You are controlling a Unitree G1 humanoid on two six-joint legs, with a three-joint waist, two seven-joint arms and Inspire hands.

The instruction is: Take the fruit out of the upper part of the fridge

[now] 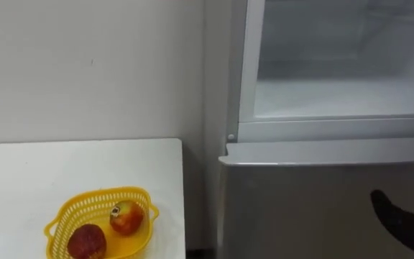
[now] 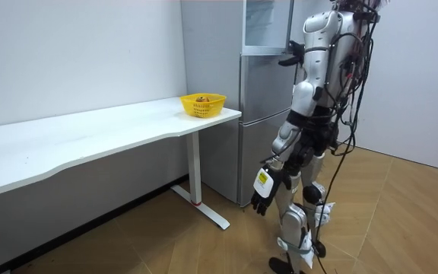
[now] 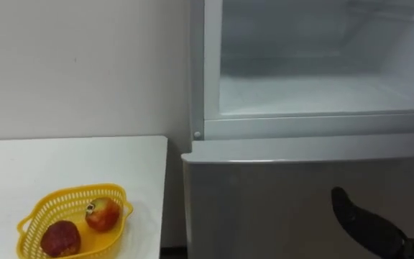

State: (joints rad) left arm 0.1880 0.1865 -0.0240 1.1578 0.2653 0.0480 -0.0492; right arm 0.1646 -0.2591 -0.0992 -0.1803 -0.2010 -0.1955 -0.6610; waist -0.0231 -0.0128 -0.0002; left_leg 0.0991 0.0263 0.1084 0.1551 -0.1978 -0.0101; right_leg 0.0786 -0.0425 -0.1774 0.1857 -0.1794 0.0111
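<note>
A red apple (image 1: 86, 241) and a red-and-yellow apple (image 1: 126, 216) lie apart in the yellow basket (image 1: 99, 196), which sits near the white table's (image 1: 49, 173) end (the one nearest the fridge). The upper fridge compartment (image 1: 336, 97) stands open. The robot faces it. Its right hand (image 3: 358, 216) is raised before the lower door (image 1: 300, 208), and I cannot tell its grip. Its left hand (image 2: 263, 199) hangs relaxed, holding nothing.

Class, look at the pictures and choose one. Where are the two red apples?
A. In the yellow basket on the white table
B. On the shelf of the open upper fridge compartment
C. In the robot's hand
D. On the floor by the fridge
A: the two red apples lie in the yellow basket, which stands on the white table beside the fridge.
</note>
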